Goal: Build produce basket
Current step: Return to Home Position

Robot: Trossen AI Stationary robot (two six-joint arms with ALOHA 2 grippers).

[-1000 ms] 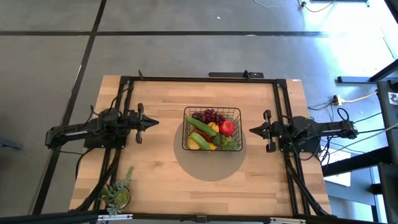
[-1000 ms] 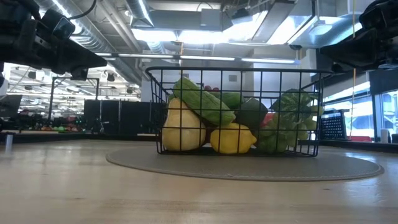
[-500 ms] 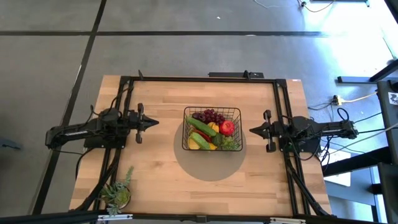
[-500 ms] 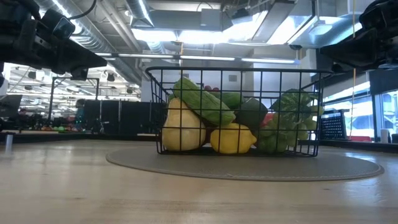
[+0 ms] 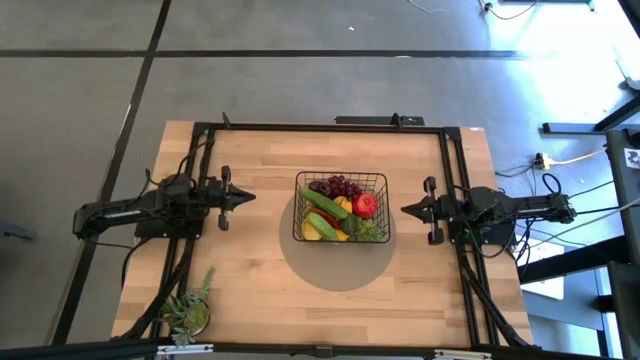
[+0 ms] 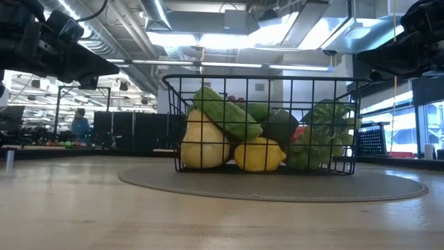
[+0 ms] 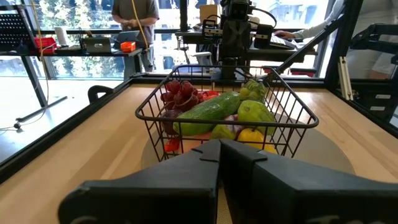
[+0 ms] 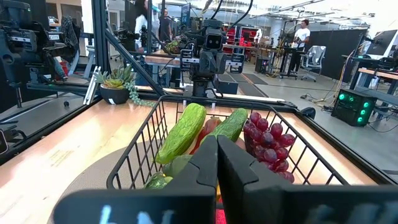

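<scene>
– Now, which way does the basket (image 5: 298, 222) lie from each end effector?
– Mid-counter (image 5: 250, 270), between the 2, its long axis on their line, produce (image 5: 335, 207) inside. The right end effector (image 5: 405, 210) is nearer, the left end effector (image 5: 247, 197) farther. Both are closed and empty.

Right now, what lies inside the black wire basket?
Inside the basket: purple grapes, two green cucumbers, a red apple, a lemon and leafy greens. Whatever lies beneath this pile is covered.
</scene>
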